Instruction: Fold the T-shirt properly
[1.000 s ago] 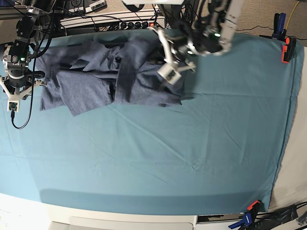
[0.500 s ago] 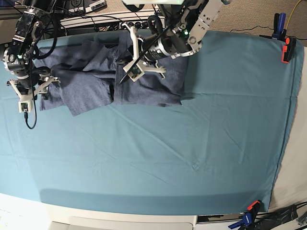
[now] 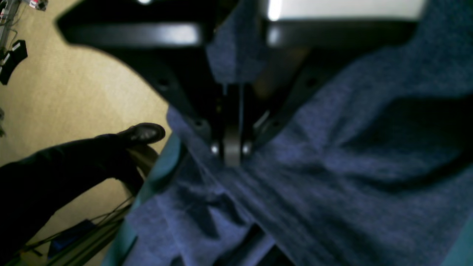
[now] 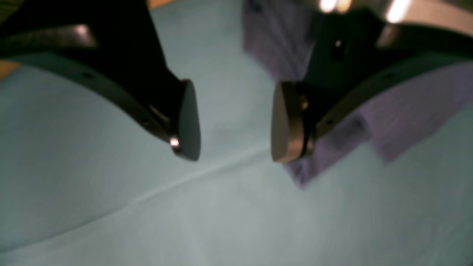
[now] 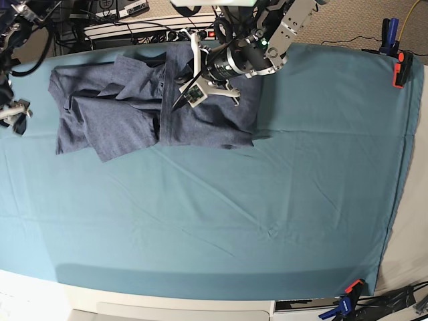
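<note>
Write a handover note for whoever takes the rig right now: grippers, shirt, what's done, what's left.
Left gripper: shut, empty, over the T-shirt's middle.
Right gripper: open, empty, above the teal cloth beside the shirt's edge.
T-shirt: rumpled at the cloth's far side, layers partly overlapped, no neat fold.
Done: one side roughly laid over.
Left: flatten, square the folds, finish.

Robot lab, clamped teal table cloth [image 5: 267, 200], power strips and cables [image 5: 140, 30] behind
</note>
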Robot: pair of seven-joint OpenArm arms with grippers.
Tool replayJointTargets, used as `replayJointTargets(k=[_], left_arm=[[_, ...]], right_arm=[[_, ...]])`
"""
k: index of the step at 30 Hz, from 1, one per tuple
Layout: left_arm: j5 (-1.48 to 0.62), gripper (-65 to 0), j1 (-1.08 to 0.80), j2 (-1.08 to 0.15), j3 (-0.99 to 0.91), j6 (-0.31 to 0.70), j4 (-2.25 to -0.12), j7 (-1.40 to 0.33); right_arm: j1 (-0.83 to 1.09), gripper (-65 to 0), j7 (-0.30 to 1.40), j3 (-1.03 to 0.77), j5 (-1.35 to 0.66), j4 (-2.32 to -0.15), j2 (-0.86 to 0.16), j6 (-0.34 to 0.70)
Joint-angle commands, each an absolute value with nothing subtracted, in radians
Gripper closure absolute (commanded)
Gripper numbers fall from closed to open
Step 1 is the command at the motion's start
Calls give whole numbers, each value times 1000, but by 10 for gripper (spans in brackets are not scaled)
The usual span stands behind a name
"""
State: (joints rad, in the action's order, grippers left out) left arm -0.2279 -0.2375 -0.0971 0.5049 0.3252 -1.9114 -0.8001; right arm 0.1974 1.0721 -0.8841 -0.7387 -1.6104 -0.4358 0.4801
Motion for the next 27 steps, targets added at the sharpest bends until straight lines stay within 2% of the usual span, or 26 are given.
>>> replayJointTargets(k=[1,5,8,17,27], left_arm=[[-239,0,-233,-89,508,330,-1928,-777],[-239,0,-233,-90,508,333,-1928,-777],[-239,0,-233,-93,508,333,-1928,-777],[-239,0,-232,-103,508,340,-1928,-777],[-239,0,-233,-102,508,340,-1928,-777]], right_arm=[[190,-322,1074,-900,-804,-1583,-473,506],[180,-322,1198,-904,-1008,-1408,-509,608],[179,-322,1217,-904,-1085,-1309,-525,633],[114,-322,1259,-858,-1084,-1163,-563,659],[97,-322,1265,-649,-1084,-1163,-560,659]])
